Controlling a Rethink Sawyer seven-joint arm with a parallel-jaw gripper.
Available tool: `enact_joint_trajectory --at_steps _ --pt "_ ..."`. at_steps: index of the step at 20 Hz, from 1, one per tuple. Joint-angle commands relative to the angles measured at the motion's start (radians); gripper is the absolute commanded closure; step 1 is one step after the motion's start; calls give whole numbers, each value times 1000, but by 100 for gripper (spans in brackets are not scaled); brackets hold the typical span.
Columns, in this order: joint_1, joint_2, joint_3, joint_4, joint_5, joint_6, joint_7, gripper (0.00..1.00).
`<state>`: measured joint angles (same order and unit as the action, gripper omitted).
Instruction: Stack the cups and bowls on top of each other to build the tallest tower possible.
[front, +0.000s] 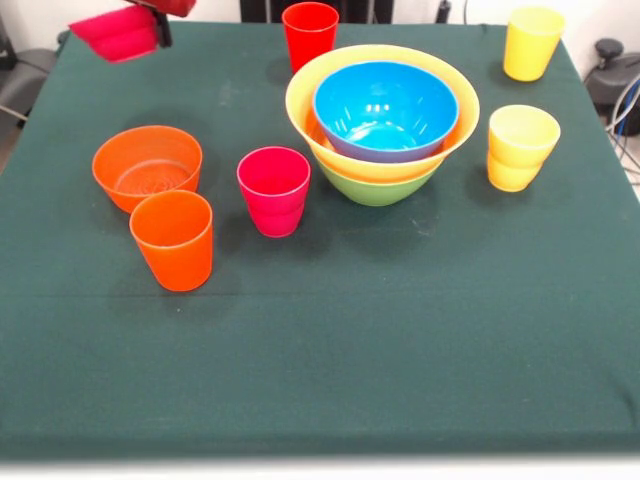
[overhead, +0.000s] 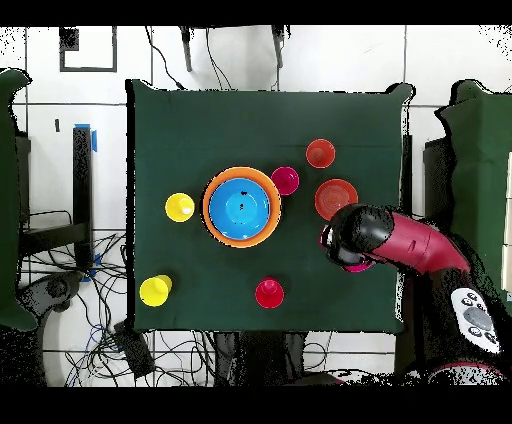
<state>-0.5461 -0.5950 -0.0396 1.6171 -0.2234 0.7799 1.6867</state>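
Observation:
My gripper (front: 160, 28) is at the table's far left corner in the front view, shut on the rim of a magenta-pink bowl (front: 115, 38) held above the cloth. In the overhead view my arm (overhead: 350, 238) covers most of that bowl (overhead: 356, 267). The tower (front: 380, 125) is a green bowl (front: 375, 188) under a wide yellow bowl (front: 300, 100), with a blue bowl (front: 385, 105) on top. An orange bowl (front: 147, 165), an orange cup (front: 173, 240) and a magenta-pink cup (front: 274, 190) stand left of it. A red cup (front: 310, 35) stands behind it.
Two yellow cups stand right of the tower, one beside it (front: 521, 147) and one at the far right corner (front: 532, 42). The dark green cloth (front: 330, 360) covers the table. Cables and chairs surround the table in the overhead view.

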Motion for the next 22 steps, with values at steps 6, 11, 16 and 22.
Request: enact_joint_trajectory --at_steps 6,11,16,22 --pt "94 85 38 -106 103 36 217 100" --pt "127 75 18 -118 138 71 228 100" --pt "162 45 -10 -118 163 113 247 100" --pt "174 -52 -24 -88 182 168 230 100"
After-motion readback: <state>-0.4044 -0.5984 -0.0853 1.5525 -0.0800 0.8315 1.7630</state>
